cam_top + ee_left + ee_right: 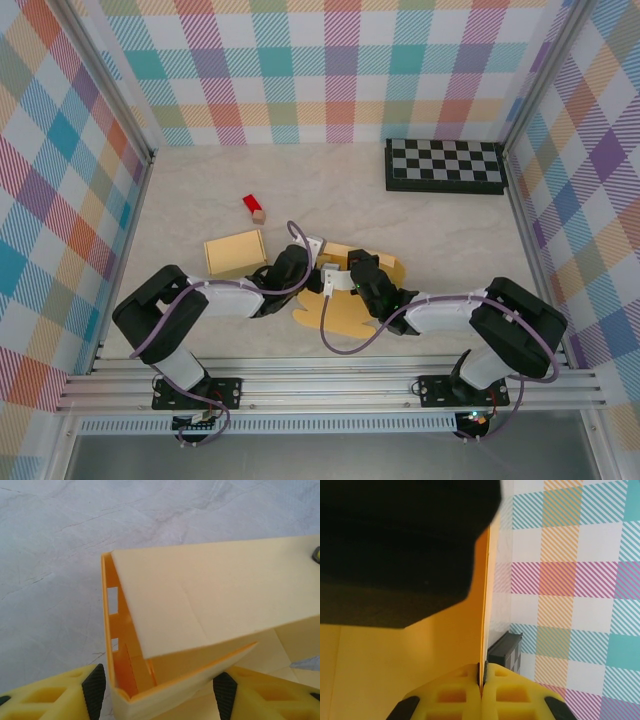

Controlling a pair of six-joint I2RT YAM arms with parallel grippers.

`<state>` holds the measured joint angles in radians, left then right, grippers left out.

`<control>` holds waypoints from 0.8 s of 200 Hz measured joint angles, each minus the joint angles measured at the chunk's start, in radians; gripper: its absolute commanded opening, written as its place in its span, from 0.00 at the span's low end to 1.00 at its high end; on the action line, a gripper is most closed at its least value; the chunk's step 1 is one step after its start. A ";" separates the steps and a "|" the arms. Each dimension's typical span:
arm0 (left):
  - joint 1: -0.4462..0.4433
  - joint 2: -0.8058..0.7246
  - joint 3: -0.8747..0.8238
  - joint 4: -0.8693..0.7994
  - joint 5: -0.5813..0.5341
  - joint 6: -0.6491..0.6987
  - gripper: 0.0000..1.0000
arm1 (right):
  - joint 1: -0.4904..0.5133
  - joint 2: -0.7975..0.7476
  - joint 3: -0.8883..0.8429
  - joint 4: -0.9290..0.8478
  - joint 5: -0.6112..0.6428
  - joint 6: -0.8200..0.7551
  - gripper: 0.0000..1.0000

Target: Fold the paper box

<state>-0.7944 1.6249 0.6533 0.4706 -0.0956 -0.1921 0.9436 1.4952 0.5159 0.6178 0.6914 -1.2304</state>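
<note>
The yellow paper box [338, 318] lies partly folded on the table in front of both arms. In the left wrist view its raised corner [165, 630], with slotted side wall and a flap leaning over it, stands between the black pads [95, 690] of my left gripper [160, 692]. That gripper is open and straddles the corner, with a thin gap at the left pad. My right gripper [483, 672] is shut on the thin edge of an upright yellow flap [420, 650] of the box. From above, both grippers [308, 268] [342, 278] meet over the box's middle.
A tan closed box [235, 252] sits just left of the left gripper. A red block [251, 204] with a small wooden piece lies behind it. A black chessboard [445, 165] [506, 647] rests at the back right. Plaid walls enclose the table.
</note>
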 measured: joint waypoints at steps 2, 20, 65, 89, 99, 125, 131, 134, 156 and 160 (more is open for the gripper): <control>0.002 -0.001 0.000 -0.002 0.005 0.003 0.64 | 0.000 0.000 0.000 0.000 0.000 0.001 0.00; 0.012 -0.042 0.003 -0.069 0.048 0.043 0.67 | -0.002 -0.006 0.000 -0.003 -0.013 0.011 0.00; 0.080 -0.307 -0.130 -0.165 0.120 0.111 0.76 | -0.010 -0.024 0.000 -0.021 -0.082 0.019 0.00; 0.119 -0.485 -0.232 -0.162 0.140 0.108 0.82 | -0.029 -0.024 -0.003 -0.042 -0.078 0.018 0.00; 0.131 -0.541 -0.267 -0.159 0.137 0.102 0.83 | -0.031 -0.024 -0.005 -0.045 -0.078 0.018 0.00; 0.157 -0.640 -0.340 -0.159 0.071 0.073 0.82 | -0.031 -0.026 -0.005 -0.044 -0.078 0.014 0.00; 0.167 -0.641 -0.345 -0.163 0.056 0.066 0.82 | -0.031 -0.027 -0.006 -0.044 -0.079 0.013 0.00; 0.174 -0.637 -0.346 -0.166 0.047 0.063 0.82 | -0.031 -0.029 -0.007 -0.045 -0.079 0.011 0.00; 0.220 -0.575 -0.343 -0.184 0.014 0.037 0.80 | -0.031 -0.060 -0.026 -0.051 -0.087 0.007 0.00; 0.227 -0.558 -0.340 -0.188 0.013 0.034 0.80 | -0.031 -0.071 -0.030 -0.055 -0.090 0.005 0.00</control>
<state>-0.5671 1.0668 0.3130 0.2829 -0.0826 -0.1585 0.9123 1.4246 0.4858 0.5629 0.6014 -1.2251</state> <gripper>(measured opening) 0.805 0.049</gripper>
